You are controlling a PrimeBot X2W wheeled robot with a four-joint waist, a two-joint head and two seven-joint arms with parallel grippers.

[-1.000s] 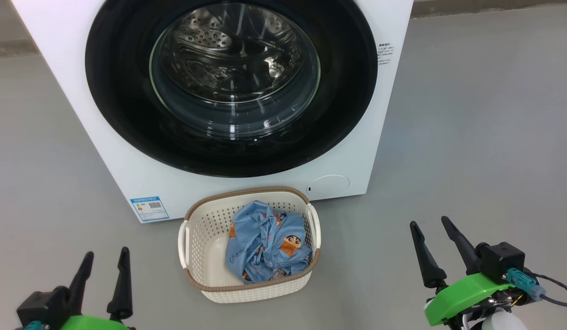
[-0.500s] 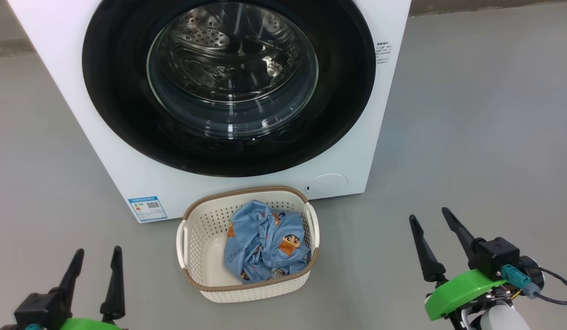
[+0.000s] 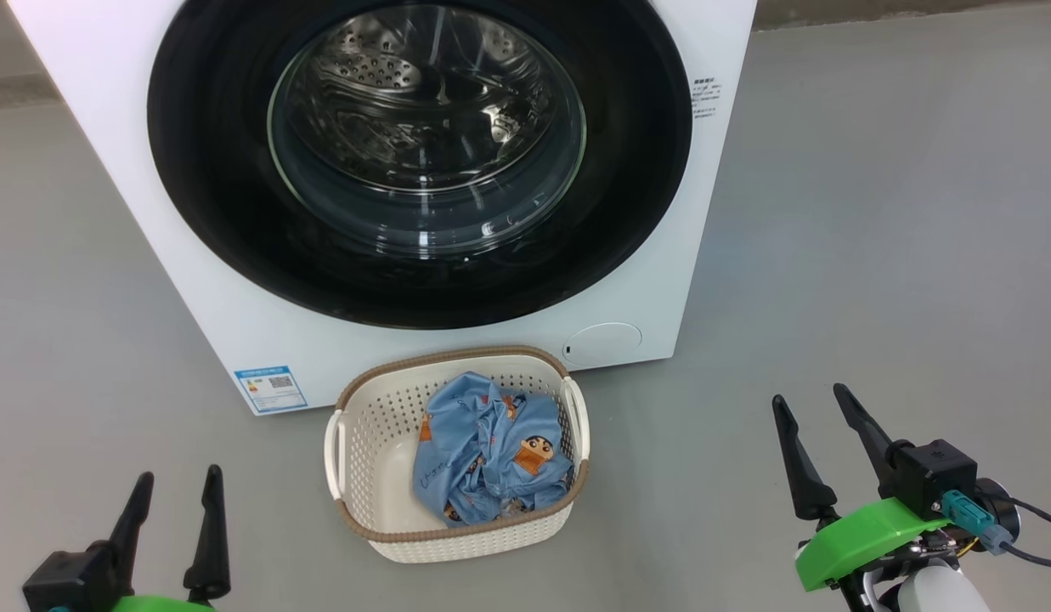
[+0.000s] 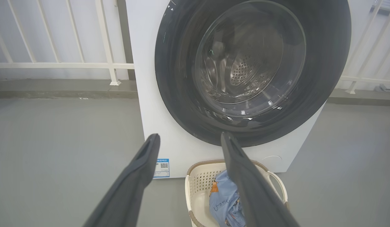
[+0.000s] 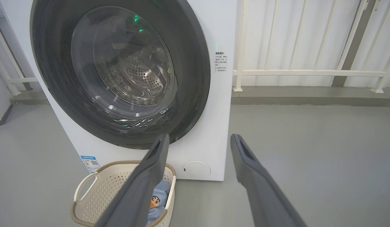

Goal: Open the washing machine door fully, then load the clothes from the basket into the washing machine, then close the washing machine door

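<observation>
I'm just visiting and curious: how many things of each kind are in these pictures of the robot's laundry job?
Washing machine: 1
Basket: 1
Clothes, one blue bundle: 1
Grippers, the left gripper and the right gripper, both open: 2
Total: 5

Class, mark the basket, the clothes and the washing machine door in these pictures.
the basket (image 3: pixel 466 548), head view, on its front wall.
the clothes (image 3: pixel 491 459), head view, on the blue fabric's middle.
the washing machine door (image 3: pixel 425 127), head view, on its glass window.
</observation>
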